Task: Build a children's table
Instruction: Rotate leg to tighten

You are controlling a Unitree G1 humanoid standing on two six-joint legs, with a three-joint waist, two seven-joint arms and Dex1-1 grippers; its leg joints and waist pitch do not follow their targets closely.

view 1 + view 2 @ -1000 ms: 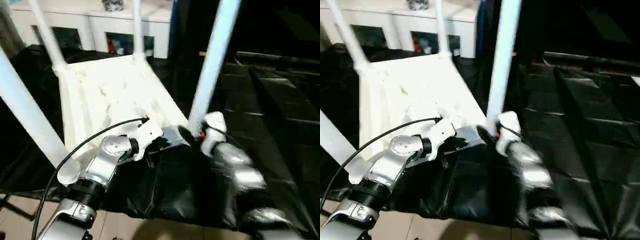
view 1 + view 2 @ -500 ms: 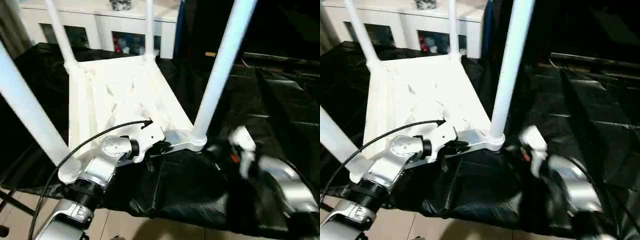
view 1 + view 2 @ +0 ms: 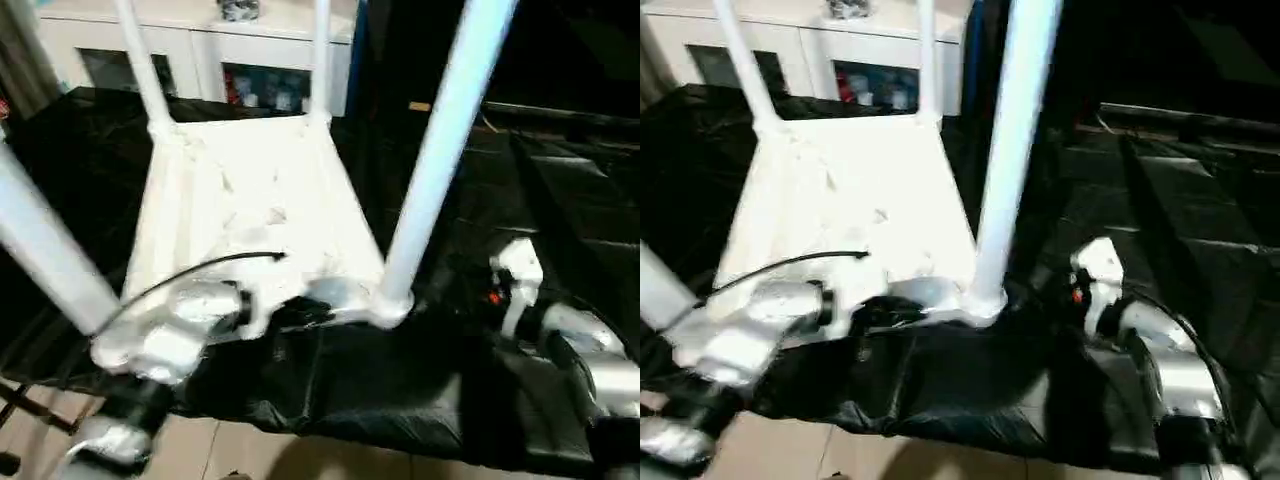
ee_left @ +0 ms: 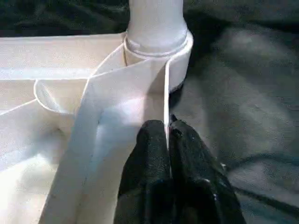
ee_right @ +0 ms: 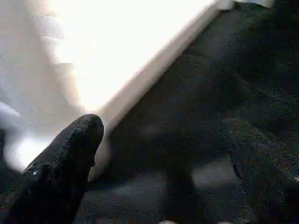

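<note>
Four white legs stand up from the children's table (image 3: 255, 205), which lies upside down on the black sheet (image 3: 400, 380) with its ribbed underside facing you. Your left gripper (image 4: 167, 135) is at the table's near edge: its two black fingers (image 4: 149, 154) are pressed almost together, pinching the thin upright rim of the tabletop between them. Just beyond those jaws along the rim sits the rounded corner socket (image 4: 159, 51) with the near right leg (image 3: 440, 150) planted in it. Inside the jaws' line lies the ribbed underside; on the outer side is only black sheet.

Your right gripper (image 5: 163, 154) has its jaws spread wide and holds nothing. Black sheet shows between its two fingers, and the bright white side of the table lies past one finger (image 5: 65, 158), close to it but not gripped. From the head views you see that arm's white wrist (image 3: 515, 275) standing apart from the near right leg. Behind the table is a white cabinet (image 3: 240, 60) with glass doors.
</note>
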